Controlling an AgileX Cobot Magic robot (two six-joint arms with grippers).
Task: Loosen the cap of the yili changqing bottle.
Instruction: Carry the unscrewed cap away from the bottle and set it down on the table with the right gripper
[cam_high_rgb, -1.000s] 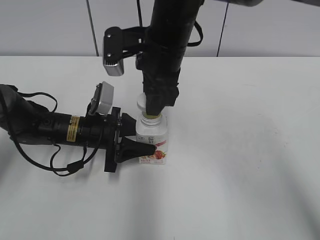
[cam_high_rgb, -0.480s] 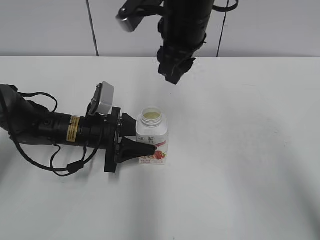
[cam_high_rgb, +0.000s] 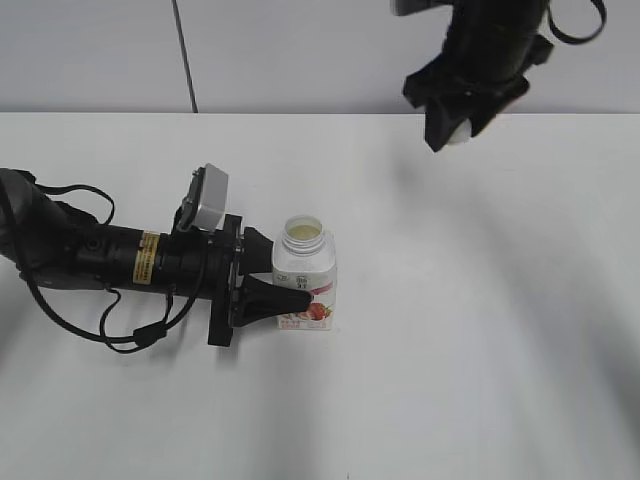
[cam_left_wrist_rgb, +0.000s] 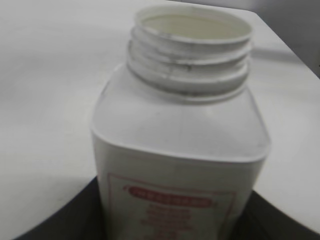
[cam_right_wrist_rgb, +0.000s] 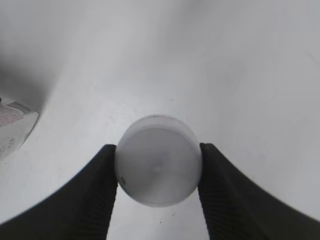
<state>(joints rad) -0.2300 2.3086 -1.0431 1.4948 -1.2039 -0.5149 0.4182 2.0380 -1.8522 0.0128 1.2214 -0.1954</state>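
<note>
The yili changqing bottle (cam_high_rgb: 305, 277) stands upright on the white table, its neck open with no cap on it. My left gripper (cam_high_rgb: 285, 285) lies along the table and is shut on the bottle's lower body; in the left wrist view the bottle (cam_left_wrist_rgb: 180, 135) fills the frame between the dark jaws. My right gripper (cam_high_rgb: 455, 133) is high at the upper right, far from the bottle. It is shut on the round white cap (cam_right_wrist_rgb: 158, 160), held between both fingers above the table. A corner of the bottle's label (cam_right_wrist_rgb: 12, 125) shows at the left edge of the right wrist view.
The white table (cam_high_rgb: 480, 330) stretches right and in front of the bottle. A grey panelled wall (cam_high_rgb: 100, 50) runs along the table's far edge. The left arm and its cables (cam_high_rgb: 90, 265) lie across the table's left side.
My right gripper has lifted the cap off the bottle's neck and carried it up and to the right. The bottle and left gripper have not moved.
</note>
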